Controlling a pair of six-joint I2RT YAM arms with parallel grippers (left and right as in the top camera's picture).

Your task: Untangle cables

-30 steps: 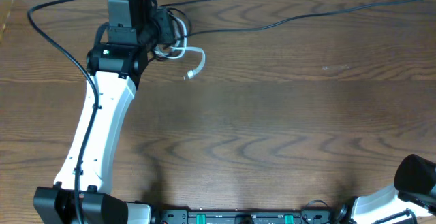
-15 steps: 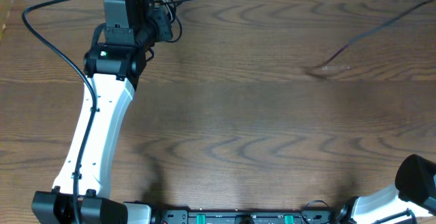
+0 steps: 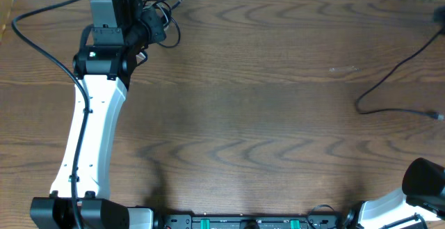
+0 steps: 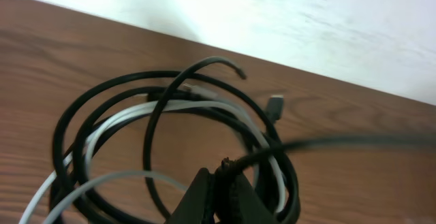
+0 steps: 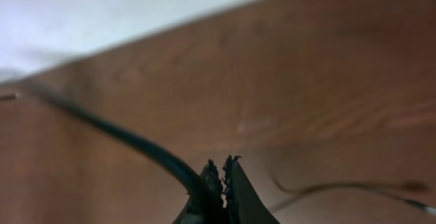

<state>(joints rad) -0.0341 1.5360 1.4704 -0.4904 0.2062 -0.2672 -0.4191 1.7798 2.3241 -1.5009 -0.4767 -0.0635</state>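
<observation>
Left pincer (image 4: 221, 168) clenched on tangled cables (image 4: 146, 125), upper left of overhead frame, near tabletop (image 3: 278, 117) edge; right pincer (image 5: 221, 165) clamped on black cable (image 5: 146, 149), slack lying at right side of tabletop

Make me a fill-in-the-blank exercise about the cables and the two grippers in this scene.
1. The tangled bundle mixes black cables with one ___ cable.
2. The left gripper is ___ on a black cable from that bundle.
3. The right gripper pinches a thin cable coloured ___.
4. Overhead, the bundle sits by the ___ arm.
Missing words: white, shut, black, left.
</observation>
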